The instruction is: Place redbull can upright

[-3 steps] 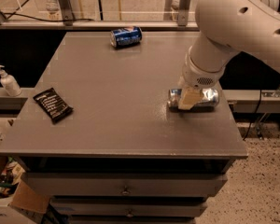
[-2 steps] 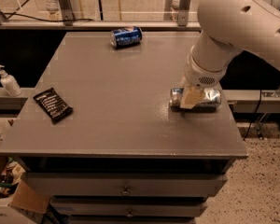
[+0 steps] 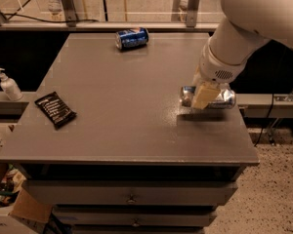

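Observation:
The redbull can (image 3: 225, 99), slim and silver, is on its side just above the grey table (image 3: 127, 111), close to the right edge, with its silver end pointing left. My gripper (image 3: 205, 92) comes down from the white arm at the upper right and sits over the middle of the can, hiding that part of it. The can is held just above the table surface.
A shorter dark-blue soda can (image 3: 132, 37) lies on its side at the back of the table. A black snack packet (image 3: 55, 109) lies near the left edge. A white pump bottle (image 3: 9, 85) stands on a ledge beyond the left edge. Drawers sit below the front edge.
The arm and gripper have risen, lifting the can slightly up and to the right.

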Tool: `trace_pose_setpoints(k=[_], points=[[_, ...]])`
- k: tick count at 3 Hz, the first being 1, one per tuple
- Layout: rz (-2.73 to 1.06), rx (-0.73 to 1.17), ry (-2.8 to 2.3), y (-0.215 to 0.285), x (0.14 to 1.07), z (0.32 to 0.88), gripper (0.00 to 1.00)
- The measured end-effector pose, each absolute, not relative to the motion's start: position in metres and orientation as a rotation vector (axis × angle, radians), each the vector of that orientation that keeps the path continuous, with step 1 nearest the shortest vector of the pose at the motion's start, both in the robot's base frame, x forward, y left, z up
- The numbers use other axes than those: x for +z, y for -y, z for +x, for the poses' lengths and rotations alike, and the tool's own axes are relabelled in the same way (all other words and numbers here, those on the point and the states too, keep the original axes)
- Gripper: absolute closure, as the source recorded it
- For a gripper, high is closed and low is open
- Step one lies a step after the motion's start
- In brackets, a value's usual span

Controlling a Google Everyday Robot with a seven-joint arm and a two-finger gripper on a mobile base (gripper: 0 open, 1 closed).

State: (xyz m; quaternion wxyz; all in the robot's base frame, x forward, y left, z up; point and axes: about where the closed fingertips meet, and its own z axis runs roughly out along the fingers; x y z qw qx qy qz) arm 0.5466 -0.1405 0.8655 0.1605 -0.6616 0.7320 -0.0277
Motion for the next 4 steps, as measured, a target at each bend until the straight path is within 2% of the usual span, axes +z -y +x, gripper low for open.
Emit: trace_pose_setpoints(k=[2, 3, 4], points=[[-1.741, 0.060, -2.037, 0.134, 0.919, 0.563, 1.00], [-1.612, 0.224, -1.977, 0.125, 0.949, 0.572, 1.00], [-1.328, 0.619, -1.799, 0.100, 0.964, 0.580, 1.00]])
